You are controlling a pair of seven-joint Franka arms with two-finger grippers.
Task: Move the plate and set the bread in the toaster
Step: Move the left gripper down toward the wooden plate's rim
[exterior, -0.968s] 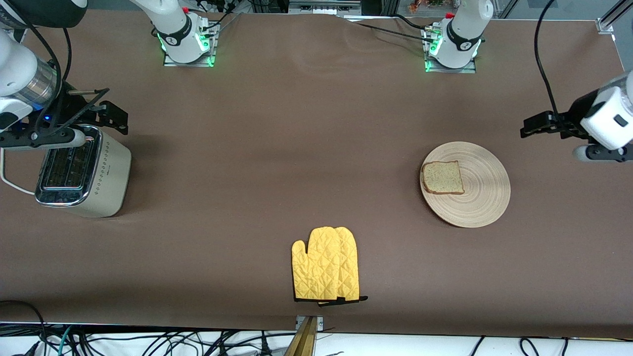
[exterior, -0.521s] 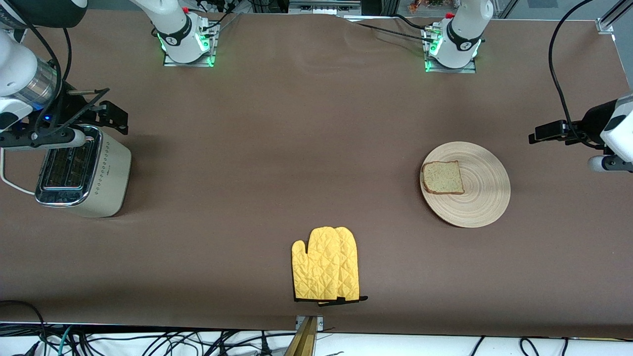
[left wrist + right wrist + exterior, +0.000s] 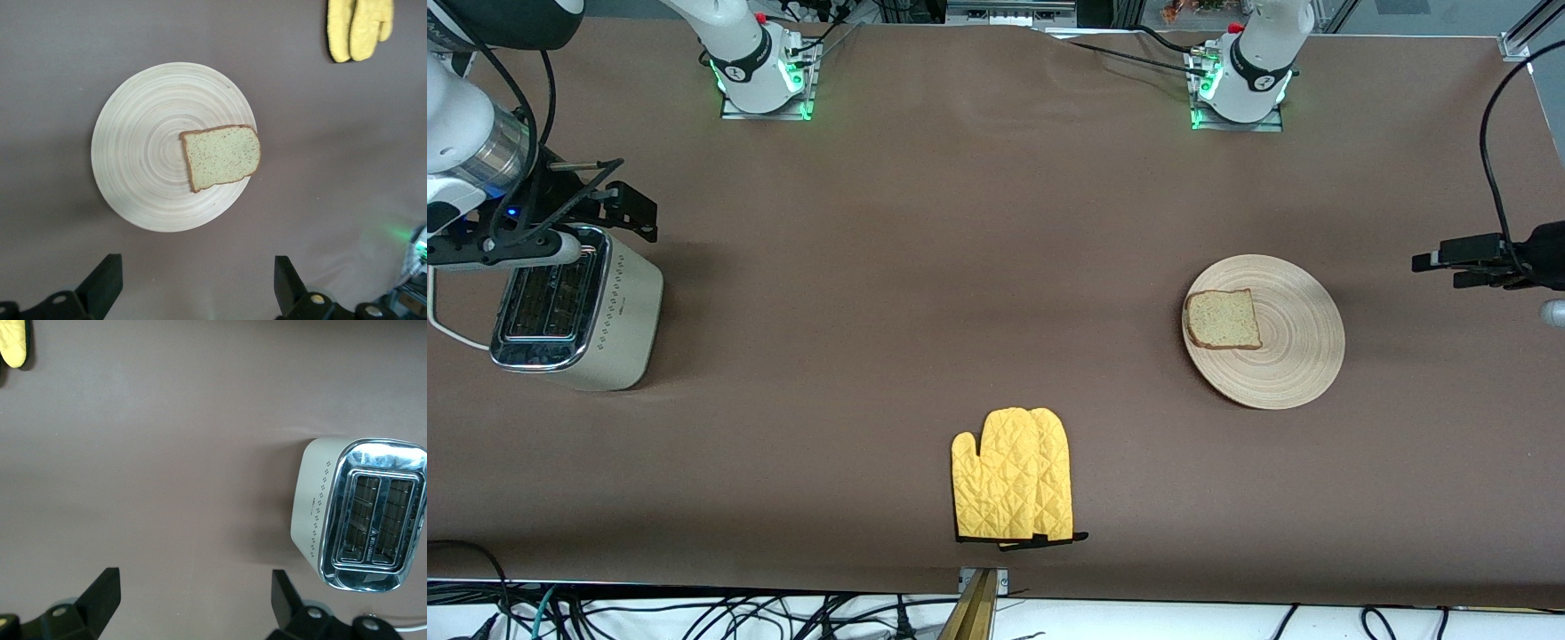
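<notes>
Brown cloth covers the counter (image 3: 960,267) from end to end. Toward the left arm's end of it lies the plate (image 3: 1294,356), round, flat and ringed with grooves. On the plate rests the bread (image 3: 1223,319), a single speckled slice with a brown crust, set against the rim that faces the right arm's end; in the left wrist view the plate (image 3: 143,153) and the bread (image 3: 221,157) show the same way, the slice's edge reaching the rim. Well apart, toward the right arm's end, stands the toaster (image 3: 609,311), upright, its chrome top and two slots facing up; the right wrist view shows the toaster (image 3: 317,507) with both slots empty. A white cord (image 3: 449,333) leaves it at the edge of the front view. Nearer to the front camera than all of these, about midway along the counter, lies a pair of yellow quilted oven mitts (image 3: 1014,476), flat.

The left gripper (image 3: 1467,264) hangs over bare cloth beside the plate, at the left arm's end, its fingers (image 3: 103,283) spread wide and holding nothing. The right gripper (image 3: 627,209) hangs just beside the toaster's top, its fingers (image 3: 100,593) likewise spread wide and empty.
</notes>
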